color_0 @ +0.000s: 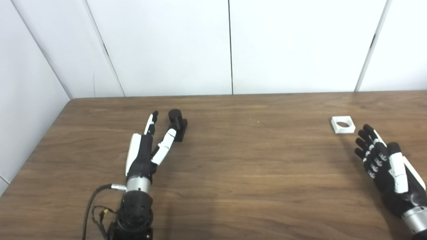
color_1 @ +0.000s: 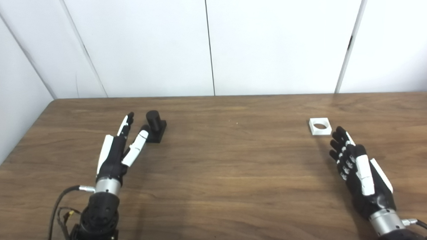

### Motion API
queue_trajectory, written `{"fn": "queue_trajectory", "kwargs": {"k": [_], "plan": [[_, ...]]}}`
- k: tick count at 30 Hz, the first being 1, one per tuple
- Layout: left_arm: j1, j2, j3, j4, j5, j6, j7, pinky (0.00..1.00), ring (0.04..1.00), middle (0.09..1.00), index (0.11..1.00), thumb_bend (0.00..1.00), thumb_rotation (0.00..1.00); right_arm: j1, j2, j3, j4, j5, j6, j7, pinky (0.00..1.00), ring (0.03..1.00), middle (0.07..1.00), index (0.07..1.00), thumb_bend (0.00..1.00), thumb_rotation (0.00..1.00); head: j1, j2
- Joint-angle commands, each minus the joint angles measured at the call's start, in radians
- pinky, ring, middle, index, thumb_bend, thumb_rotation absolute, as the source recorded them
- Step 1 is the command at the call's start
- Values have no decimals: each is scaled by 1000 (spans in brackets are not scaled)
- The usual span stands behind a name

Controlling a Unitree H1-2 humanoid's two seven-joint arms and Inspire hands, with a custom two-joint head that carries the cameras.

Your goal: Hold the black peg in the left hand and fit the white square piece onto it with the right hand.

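No brand, label or writing could be read on anything in view, and no container stood on the brown wood-grain surface (color_0: 237, 176). The black peg (color_0: 175, 123), a short round post upright on a dark square base, stood on the left part of the surface, towards the far edge. The left hand (color_0: 143, 152) lay just on the near side of it, fingers stretched out and spread apart, holding nothing; its thumb tip (color_0: 171, 133) reached the near corner of the peg's base, though whether it actually touched could not be told, while the longer fingers (color_0: 150, 122) pointed past the peg on its left side with a gap between. A dark cable (color_0: 89, 208) looped out from the wrist of the left arm near the bottom edge. The white square piece (color_1: 320, 126), flat with a round hole through its middle, lay on the right part of the surface, well apart from the peg. The right hand (color_1: 358, 173) rested just on the near side of that piece, its fingers extended and slightly curled, gripping nothing; its fingertips (color_1: 340, 130) came close to the piece's near right corner without clearly meeting it. White wall panels (color_0: 167, 42) with dark seams rose behind the surface on the far and left sides.
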Motion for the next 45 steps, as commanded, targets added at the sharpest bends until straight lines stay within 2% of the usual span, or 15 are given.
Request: {"fn": "queue_trajectory", "kwargs": {"k": [1, 6, 10, 15, 20, 29, 33, 40, 45], "plan": [[-53, 34, -7, -14, 38, 4, -1, 1000, 1000, 1000, 1000, 551, 752, -3, 17, 7, 16, 8, -34, 4, 1000, 1000, 1000, 1000, 600, 1000, 0, 1], [-77, 92, -21, 21, 59, 20, -30, 1000, 1000, 1000, 1000, 595, 671, -4, 19, 10, 20, -2, -41, 0, 1000, 1000, 1000, 1000, 614, 1000, -2, 0], [-87, 142, -25, 47, 55, 6, -54, 1000, 1000, 1000, 1000, 625, 601, -1, 21, 8, 20, -3, -45, -1, 1000, 1000, 1000, 1000, 614, 1000, -6, 0], [-89, 215, -45, 65, 69, 3, -95, 1000, 1000, 1000, 1000, 640, 612, 2, 23, 6, 12, -4, -39, -5, 1000, 1000, 1000, 1000, 619, 1000, -9, -4], [-95, 250, -50, 95, 74, -11, -101, 1000, 1000, 1000, 994, 666, 632, 1, 19, 5, 12, -3, -41, -2, 1000, 1000, 1000, 1000, 628, 1000, -6, -3], [-145, 269, -86, 186, 111, -21, -94, 986, 1000, 1000, 980, 707, 621, 1, 22, 7, 17, -1, -44, 2, 1000, 1000, 1000, 1000, 628, 1000, -10, -18], [-184, 266, -108, 232, 141, 14, -103, 990, 1000, 1000, 966, 735, 647, -1, 24, 10, 26, 1, -43, 5, 1000, 1000, 1000, 1000, 631, 1000, -10, -20], [-246, 237, -127, 301, 186, 57, -100, 1000, 1000, 1000, 937, 764, 648, -3, 26, 11, 34, -5, -49, 2, 1000, 1000, 1000, 1000, 612, 1000, -11, -25], [-268, 210, -123, 323, 223, 62, -94, 1000, 1000, 1000, 918, 763, 664, -5, 26, 9, 42, -6, -60, 3, 1000, 1000, 1000, 1000, 613, 1000, -13, -26]]}}
